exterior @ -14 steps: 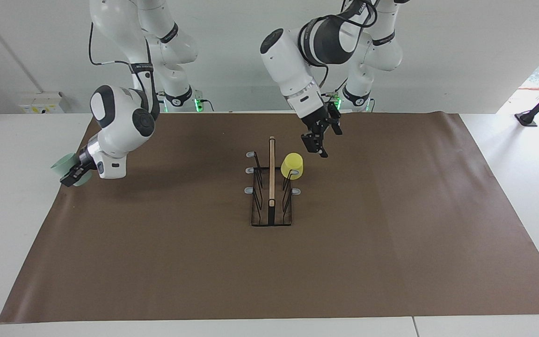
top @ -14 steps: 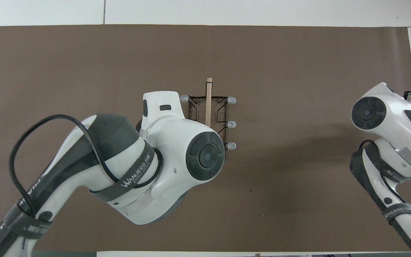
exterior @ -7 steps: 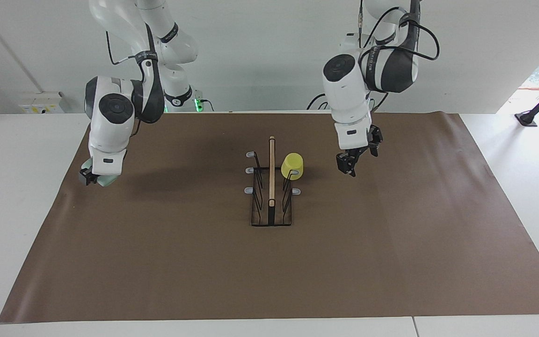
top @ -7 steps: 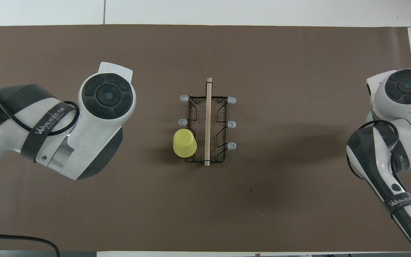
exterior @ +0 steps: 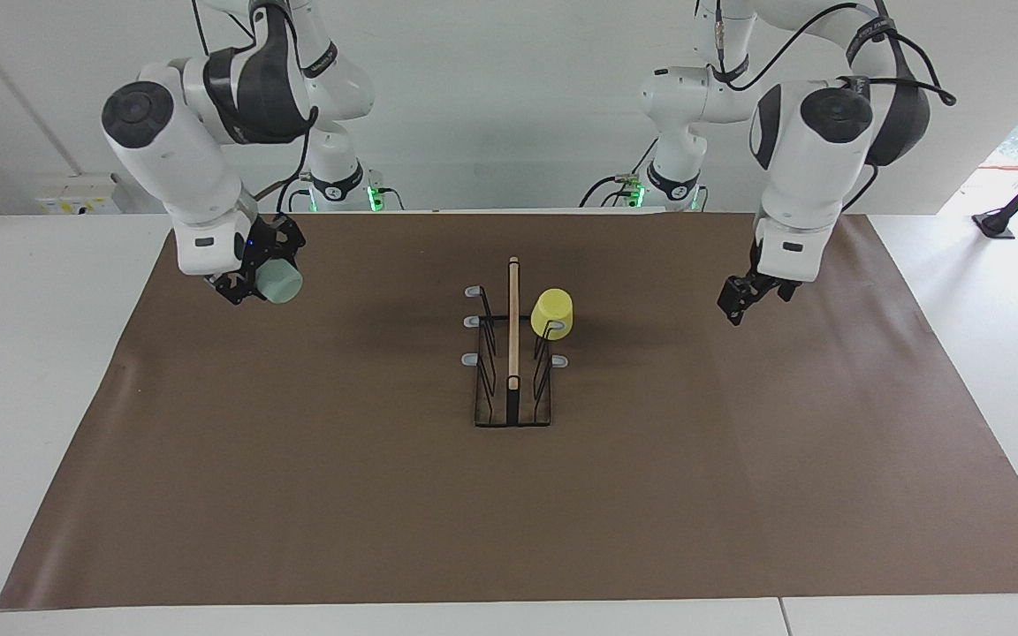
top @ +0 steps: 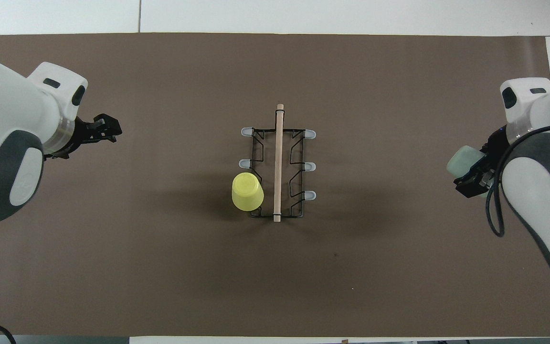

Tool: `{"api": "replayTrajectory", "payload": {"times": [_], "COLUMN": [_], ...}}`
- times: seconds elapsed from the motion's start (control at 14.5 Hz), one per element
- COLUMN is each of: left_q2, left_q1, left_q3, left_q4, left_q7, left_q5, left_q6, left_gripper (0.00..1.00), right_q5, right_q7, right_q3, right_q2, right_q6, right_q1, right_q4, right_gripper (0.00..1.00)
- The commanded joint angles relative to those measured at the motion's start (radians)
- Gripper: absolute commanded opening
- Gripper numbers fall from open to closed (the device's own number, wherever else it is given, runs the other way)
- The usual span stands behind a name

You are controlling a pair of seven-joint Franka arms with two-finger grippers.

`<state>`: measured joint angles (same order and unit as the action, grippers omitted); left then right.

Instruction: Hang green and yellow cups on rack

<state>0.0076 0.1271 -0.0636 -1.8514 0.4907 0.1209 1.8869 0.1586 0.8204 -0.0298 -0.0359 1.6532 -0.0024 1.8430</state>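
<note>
Hanging upside down on a peg of the rack (exterior: 513, 353), the yellow cup (exterior: 553, 314) sits at mid-frame in the facing view, on the rack's side toward the left arm and on the peg row nearest the robots. In the overhead view the same yellow cup (top: 247, 192) shows just below centre, touching the rack (top: 277, 167) at its lower edge. The rack stands on the brown mat (exterior: 297, 495) in the middle of the table.

The green cup (exterior: 277, 281) is at the upper left of the facing view, clamped in the right gripper (exterior: 253, 276), whose fingers close on its sides; cup and gripper are up in the air over the mat near the right arm's end. In the overhead view the green cup (top: 463, 162) appears at the right edge of the frame, with the right gripper (top: 475, 177) around it, well apart from the rack.

The left gripper (exterior: 746, 294) hangs over the mat at the right of the facing view, holding nothing, well apart from the yellow cup. In the overhead view the left gripper (top: 105, 130) sits at the left of the frame; whether its fingers are apart or together I cannot tell.
</note>
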Motion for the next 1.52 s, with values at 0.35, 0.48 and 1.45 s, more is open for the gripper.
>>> {"api": "replayTrajectory", "payload": {"times": [0.35, 0.48, 1.45], "left_q2": [-0.018, -0.002, -0.003], "left_q1": [-0.171, -0.185, -0.156], "left_q3": [0.001, 0.002, -0.015], "left_q4": [0.125, 0.199, 0.232], "left_q7": [-0.363, -0.440, -0.494], "left_q5": [-0.144, -0.144, -0.135], "left_q6": [-0.138, -0.228, -0.359], "left_gripper": [1.00, 1.00, 1.00], "right_q5": [0.652, 0.830, 1.699], "right_q7": [0.092, 0.167, 1.048], "right_q3": [-0.002, -0.010, -0.010], "right_q2": [-0.056, -0.036, -0.045], "right_q6": [0.118, 0.166, 0.379], "right_q1": [-0.010, 0.013, 0.234], "right_q4": [0.103, 0.127, 0.581], "right_gripper": [0.00, 0.00, 0.00]}}
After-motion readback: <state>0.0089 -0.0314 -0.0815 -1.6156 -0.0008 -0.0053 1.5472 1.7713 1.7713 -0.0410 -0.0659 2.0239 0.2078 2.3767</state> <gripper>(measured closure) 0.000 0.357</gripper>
